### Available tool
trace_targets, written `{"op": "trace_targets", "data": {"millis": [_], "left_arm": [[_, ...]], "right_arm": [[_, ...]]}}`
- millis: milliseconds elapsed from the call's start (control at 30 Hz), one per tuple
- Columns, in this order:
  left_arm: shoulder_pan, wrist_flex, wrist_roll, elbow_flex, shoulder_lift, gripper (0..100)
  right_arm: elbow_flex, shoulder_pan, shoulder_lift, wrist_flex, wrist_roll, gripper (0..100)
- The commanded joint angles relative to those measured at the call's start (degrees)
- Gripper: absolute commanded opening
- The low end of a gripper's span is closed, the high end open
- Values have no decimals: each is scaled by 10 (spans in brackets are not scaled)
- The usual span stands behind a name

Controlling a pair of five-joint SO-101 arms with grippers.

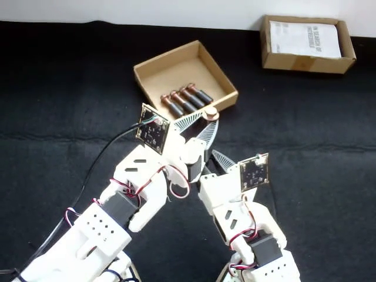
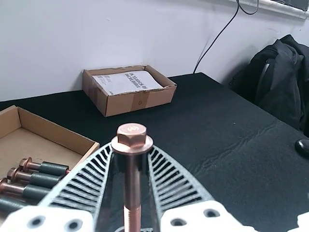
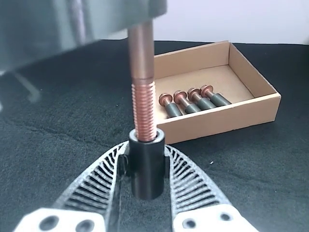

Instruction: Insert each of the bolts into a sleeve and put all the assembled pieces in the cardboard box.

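My left gripper point(image 2: 131, 159) is shut on a copper bolt point(image 2: 131, 164), held upright with its hex head on top; from above, the bolt head point(image 1: 211, 114) sits just in front of the cardboard box point(image 1: 154, 67). My right gripper point(image 3: 146, 166) is shut on a black sleeve point(image 3: 146, 169), and the bolt's threaded end point(image 3: 144, 108) enters the sleeve's top. Several assembled pieces point(image 1: 185, 100) lie side by side in the box point(image 3: 251, 72).
A second cardboard box point(image 1: 306, 44) holding a white booklet stands at the back right, apart from the arms. A dark bag point(image 2: 280, 82) lies at the table's far side in the left wrist view. Black cloth point(image 1: 70, 106) covers the table.
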Motion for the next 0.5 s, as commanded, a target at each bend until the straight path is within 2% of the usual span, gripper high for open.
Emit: {"op": "trace_targets", "data": {"millis": [0,133,300,467], "left_arm": [[3,-9,-6,-30,1,8],[0,-9,-7,-18,1,8],[0,-11,-53,8,-2,8],[0,-11,-51,21,-2,8]], "right_arm": [[82,-3,-12,-8,-4,8],[82,-2,-12,-8,-4,8],[82,-2,-12,-8,-4,8],[82,-2,-12,-8,-4,8]]}}
